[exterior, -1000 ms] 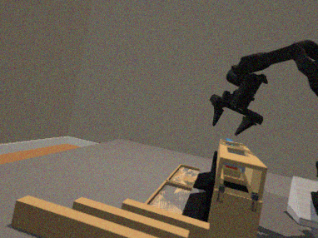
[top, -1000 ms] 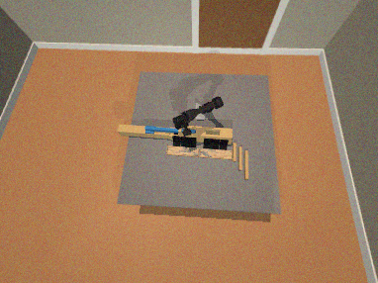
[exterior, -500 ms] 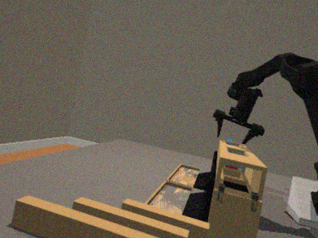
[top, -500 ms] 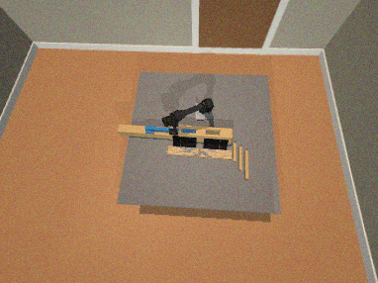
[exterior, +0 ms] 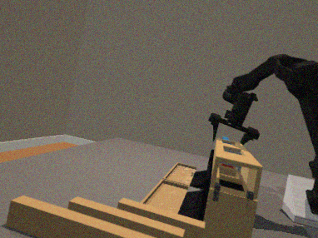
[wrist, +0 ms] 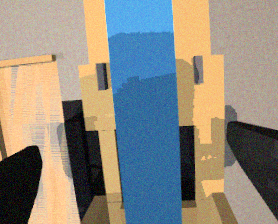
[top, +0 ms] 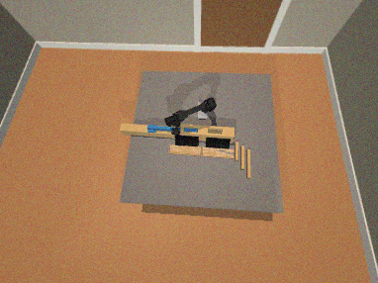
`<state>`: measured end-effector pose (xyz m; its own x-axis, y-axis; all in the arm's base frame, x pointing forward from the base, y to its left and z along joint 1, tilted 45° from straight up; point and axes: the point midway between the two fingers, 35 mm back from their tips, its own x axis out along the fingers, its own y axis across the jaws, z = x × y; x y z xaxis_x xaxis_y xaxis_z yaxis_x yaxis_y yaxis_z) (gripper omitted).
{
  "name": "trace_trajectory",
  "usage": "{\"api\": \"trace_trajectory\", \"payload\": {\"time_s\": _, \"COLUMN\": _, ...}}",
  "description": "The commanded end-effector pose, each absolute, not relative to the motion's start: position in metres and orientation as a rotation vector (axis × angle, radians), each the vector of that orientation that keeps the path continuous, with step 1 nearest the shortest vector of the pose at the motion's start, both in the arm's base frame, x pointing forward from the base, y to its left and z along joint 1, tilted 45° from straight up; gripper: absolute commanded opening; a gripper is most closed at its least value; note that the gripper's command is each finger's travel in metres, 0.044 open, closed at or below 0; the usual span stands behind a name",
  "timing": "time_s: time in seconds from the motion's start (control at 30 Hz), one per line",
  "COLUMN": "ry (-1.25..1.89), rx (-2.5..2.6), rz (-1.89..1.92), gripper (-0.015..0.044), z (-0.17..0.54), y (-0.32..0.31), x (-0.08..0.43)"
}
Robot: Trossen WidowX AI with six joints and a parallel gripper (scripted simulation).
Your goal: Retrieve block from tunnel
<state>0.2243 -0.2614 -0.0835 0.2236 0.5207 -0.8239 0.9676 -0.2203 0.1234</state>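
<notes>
Blue is the long flat handle [top: 160, 129] [wrist: 145, 110], and your black two-fingered pincer [top: 175, 130] [exterior: 234, 136] [wrist: 134, 159] stands apart above it; pulling out and lifting probably remain.
</notes>
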Motion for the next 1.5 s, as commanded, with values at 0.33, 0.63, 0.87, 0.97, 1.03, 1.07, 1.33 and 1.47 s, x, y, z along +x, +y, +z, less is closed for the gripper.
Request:
{"api": "trace_trajectory", "payload": {"time_s": 0.33, "ry": 1.374, "rx": 1.843, "rz": -0.868, "gripper": 0.0309, "z": -0.09, "y": -0.254, "x": 0.225}}
{"api": "trace_trajectory", "payload": {"time_s": 0.63, "ry": 1.374, "rx": 1.843, "rz": -0.868, "gripper": 0.0072, "z": -0.09, "y": -0.254, "x": 0.225}}
{"api": "trace_trajectory", "payload": {"time_s": 0.87, "ry": 1.373, "rx": 1.844, "rz": -0.869, "gripper": 0.0, "z": -0.094, "y": -0.258, "x": 0.224}}
{"api": "trace_trajectory", "payload": {"time_s": 0.97, "ry": 1.372, "rx": 1.844, "rz": -0.869, "gripper": 0.0, "z": -0.1, "y": -0.264, "x": 0.224}}
{"api": "trace_trajectory", "payload": {"time_s": 1.03, "ry": 1.372, "rx": 1.845, "rz": -0.869, "gripper": 0.0, "z": -0.105, "y": -0.269, "x": 0.224}}
{"api": "trace_trajectory", "payload": {"time_s": 1.07, "ry": 1.372, "rx": 1.845, "rz": -0.869, "gripper": 0.0, "z": -0.108, "y": -0.271, "x": 0.224}}
{"api": "trace_trajectory", "payload": {"time_s": 1.33, "ry": 1.369, "rx": 1.846, "rz": -0.87, "gripper": 0.0, "z": -0.128, "y": -0.287, "x": 0.221}}
{"api": "trace_trajectory", "payload": {"time_s": 1.47, "ry": 1.368, "rx": 1.847, "rz": -0.87, "gripper": 0.0, "z": -0.136, "y": -0.294, "x": 0.219}}
